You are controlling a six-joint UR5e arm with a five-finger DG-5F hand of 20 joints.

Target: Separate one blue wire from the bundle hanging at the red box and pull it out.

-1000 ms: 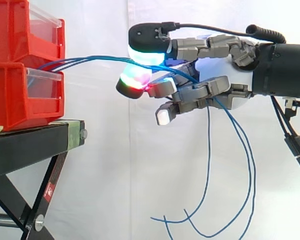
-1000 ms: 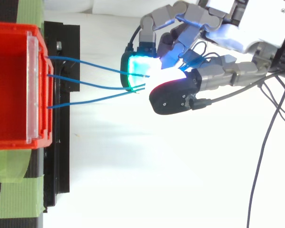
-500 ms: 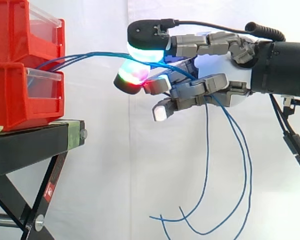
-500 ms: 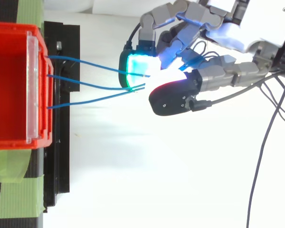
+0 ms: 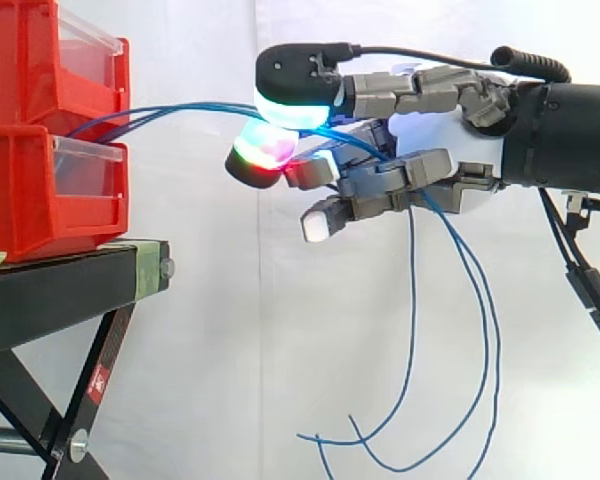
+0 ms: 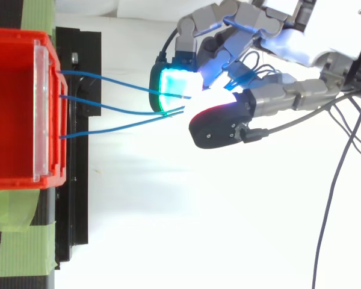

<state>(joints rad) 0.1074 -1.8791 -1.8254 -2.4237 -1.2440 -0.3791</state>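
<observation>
The blue wires [image 5: 180,112] leave the clear front of the lower red bin [image 5: 30,190] and run level across open air to the hand [image 5: 435,135], which reaches in from the right at about the height of the bins. There they pass between two glowing fingertips [image 5: 295,105]. A cyan-white pad lies on top, and a green-and-red pad [image 5: 265,155] sits just below and slightly nearer the bins. The two pads are pressed together, pinching the wires. Another finger is curled underneath with its white tip pointing down and to the left, clear of the wires.

From above, three separate strands [image 6: 108,109] fan out along the bin's front edge and converge at the pads. The uppermost meets the green-lit pad a little apart from the other two, but I cannot tell how many strands are actually caught in the pinch. Behind the pads the wires thread through the curled fingers. They then hang in long loose loops [image 5: 485,340] below the palm, their free ends curling up near the bottom of the side view.

The two stacked red bins rest on a black stand [image 5: 60,290]. Strips of green tape [image 6: 24,250] lie on its top, and a white curtain [image 5: 230,350] hangs behind everything.
</observation>
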